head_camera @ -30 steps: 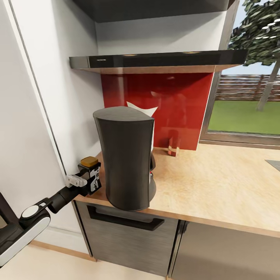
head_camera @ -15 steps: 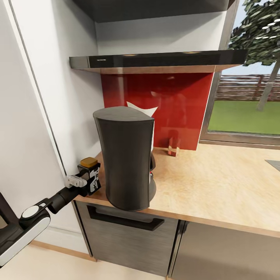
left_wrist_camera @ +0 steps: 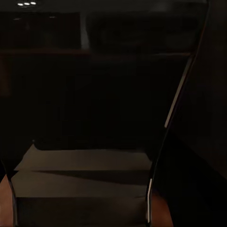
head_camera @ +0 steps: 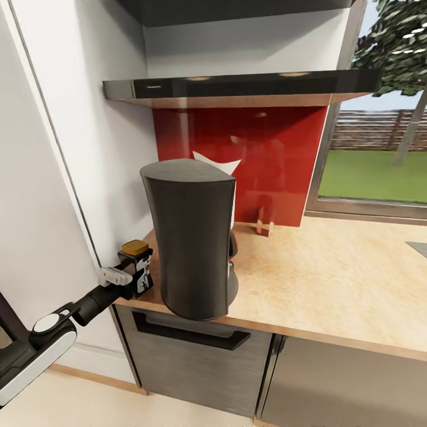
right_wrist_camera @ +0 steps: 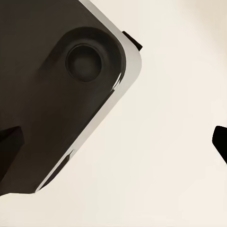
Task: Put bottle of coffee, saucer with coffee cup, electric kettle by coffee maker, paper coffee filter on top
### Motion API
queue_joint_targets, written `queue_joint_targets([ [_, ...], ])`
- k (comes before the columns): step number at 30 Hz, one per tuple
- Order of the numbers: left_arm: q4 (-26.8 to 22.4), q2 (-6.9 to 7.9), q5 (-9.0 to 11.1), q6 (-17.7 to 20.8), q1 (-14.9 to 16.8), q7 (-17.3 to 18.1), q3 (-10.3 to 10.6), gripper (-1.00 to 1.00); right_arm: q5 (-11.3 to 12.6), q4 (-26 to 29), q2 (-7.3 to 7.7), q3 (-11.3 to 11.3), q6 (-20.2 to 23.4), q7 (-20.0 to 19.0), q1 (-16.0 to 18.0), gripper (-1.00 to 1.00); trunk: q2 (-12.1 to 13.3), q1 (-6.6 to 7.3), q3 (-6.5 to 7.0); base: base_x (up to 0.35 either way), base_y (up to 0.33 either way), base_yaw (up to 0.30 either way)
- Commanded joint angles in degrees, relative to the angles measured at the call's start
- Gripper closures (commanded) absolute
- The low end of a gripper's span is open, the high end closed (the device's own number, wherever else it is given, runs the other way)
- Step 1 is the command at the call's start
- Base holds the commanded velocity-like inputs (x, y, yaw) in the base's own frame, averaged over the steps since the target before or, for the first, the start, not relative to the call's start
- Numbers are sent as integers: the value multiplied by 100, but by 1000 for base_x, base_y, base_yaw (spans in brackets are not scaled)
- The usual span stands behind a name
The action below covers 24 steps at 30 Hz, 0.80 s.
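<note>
Left gripper (head_camera: pixel 137 274) fingers pinch small dark amber-lidded coffee jar (head_camera: pixel 139 265); white label unreadable, just left of tall dark grey coffee maker (head_camera: pixel 191 237).

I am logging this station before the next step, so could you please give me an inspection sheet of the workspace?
Surface: light wood countertop, mostly bare.
Job's things: coffee maker upright near the counter's front edge, paper coffee filter showing white behind its top; bottle of coffee at the counter's left end; kitchen shelf above.
Clutter: small wooden block by the red backsplash.
Grippers: left gripper around the bottle; right undetermined.
Cables: nothing seen.
Surroundings: window with garden, dark cabinets below.
</note>
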<state>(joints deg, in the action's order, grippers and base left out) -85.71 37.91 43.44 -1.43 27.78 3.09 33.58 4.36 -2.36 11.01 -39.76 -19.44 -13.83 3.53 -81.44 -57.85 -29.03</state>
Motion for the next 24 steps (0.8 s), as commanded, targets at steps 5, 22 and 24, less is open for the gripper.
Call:
queue_joint_targets([
  [5, 2, 6, 50, -15, 9, 8, 14, 100, 47, -19, -2, -30, -34, -32, 7, -100, -4, 0, -14, 0, 0, 0],
  [22, 9, 6, 50, -15, 9, 8, 9, 100, 47, -19, -2, -45, -34, -32, 7, -100, -4, 0, -54, 0, 0, 38],
  [24, 8, 6, 50, -15, 9, 8, 8, 100, 47, -19, -2, -47, -34, -32, 7, -100, -4, 0, -54, 0, 0, 5],
])
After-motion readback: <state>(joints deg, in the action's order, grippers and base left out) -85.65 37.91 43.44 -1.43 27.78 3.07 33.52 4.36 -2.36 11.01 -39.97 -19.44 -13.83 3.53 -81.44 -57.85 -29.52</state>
